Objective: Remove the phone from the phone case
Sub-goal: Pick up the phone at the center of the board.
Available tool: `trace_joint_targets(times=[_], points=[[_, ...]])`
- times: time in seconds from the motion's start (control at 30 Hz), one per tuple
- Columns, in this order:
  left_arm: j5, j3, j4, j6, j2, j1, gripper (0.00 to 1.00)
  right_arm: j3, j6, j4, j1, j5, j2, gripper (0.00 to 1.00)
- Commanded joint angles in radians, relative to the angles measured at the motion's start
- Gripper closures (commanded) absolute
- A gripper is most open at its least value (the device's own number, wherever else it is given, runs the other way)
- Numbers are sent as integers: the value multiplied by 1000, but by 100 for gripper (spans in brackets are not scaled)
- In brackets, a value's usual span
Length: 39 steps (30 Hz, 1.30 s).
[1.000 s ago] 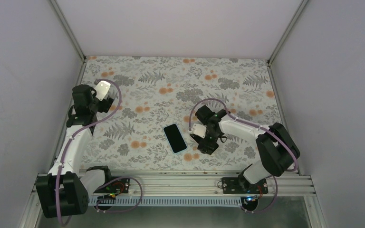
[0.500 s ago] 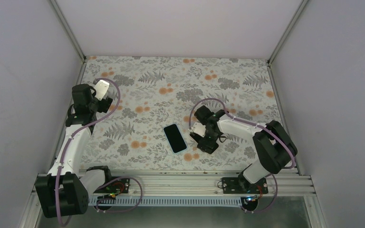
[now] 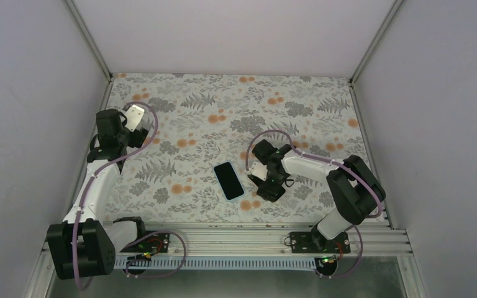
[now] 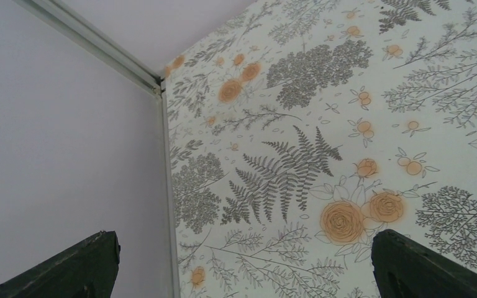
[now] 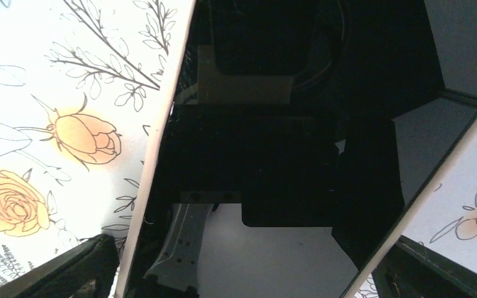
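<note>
- The table [image 3: 223, 99], covered in a fern and orange-flower print, fills the floor between pale walls [image 3: 31, 93].
- The left arm [image 3: 93, 186] rises from its base at 7 o'clock and stretches along the table's left edge toward 11 o'clock, with its wrist turned inward.
- The right arm [image 3: 323, 164] climbs from its base at 5 o'clock to an elbow near the right edge at 4 o'clock. Its forearm then folds back toward 9 o'clock and the wrist dips toward the table's middle.
- The left gripper [image 4: 245, 248] hangs over bare print near the wall at 10 o'clock. Its jaws are spread wide and carry nothing.
- The right gripper [image 3: 262, 186] sits low, just beside the phone at the phone's 3 o'clock. Its jaws are spread wide and grasp nothing. In the right wrist view its dark fingers [image 5: 93, 261] frame the glossy screen of a second phone.
- The phone [image 3: 229, 180] lies screen-up, flat on the table just 6 o'clock of centre, with its long axis running 11 to 5 o'clock. It is well apart from the left gripper.
- The phone case [image 3: 236, 198] shows as a pale pink rim around the second phone, which sits inside it.
</note>
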State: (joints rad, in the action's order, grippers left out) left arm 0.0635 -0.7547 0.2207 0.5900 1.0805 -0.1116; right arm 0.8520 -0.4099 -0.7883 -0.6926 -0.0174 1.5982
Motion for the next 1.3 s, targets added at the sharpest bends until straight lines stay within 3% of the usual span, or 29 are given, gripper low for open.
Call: trace_joint_targets(times=[0.0,0.2,0.4,0.57,0.73,1.03,1.27], points=[[-65,-44,39,6,4,-3,0,-94,-9,90,-11,-119,55,4],[-198,-122,146,21,15,-3,0,-154,-49,141,8,-114,34,31],[-412,-230,302,62,73,21,0,-150,-56,204,16,-134,13,47],[-675,-405,544,123,227,74,0,-86,-87,271,15,-157,-74,52],[-802,-586,782,160,418,174,0,0,-129,338,-5,-155,-178,56],[-1023,-794,965,148,660,203,0,72,-222,568,-80,-197,-211,57],[-1073,-843,981,82,736,223,0,160,-248,691,-164,-268,-115,58]])
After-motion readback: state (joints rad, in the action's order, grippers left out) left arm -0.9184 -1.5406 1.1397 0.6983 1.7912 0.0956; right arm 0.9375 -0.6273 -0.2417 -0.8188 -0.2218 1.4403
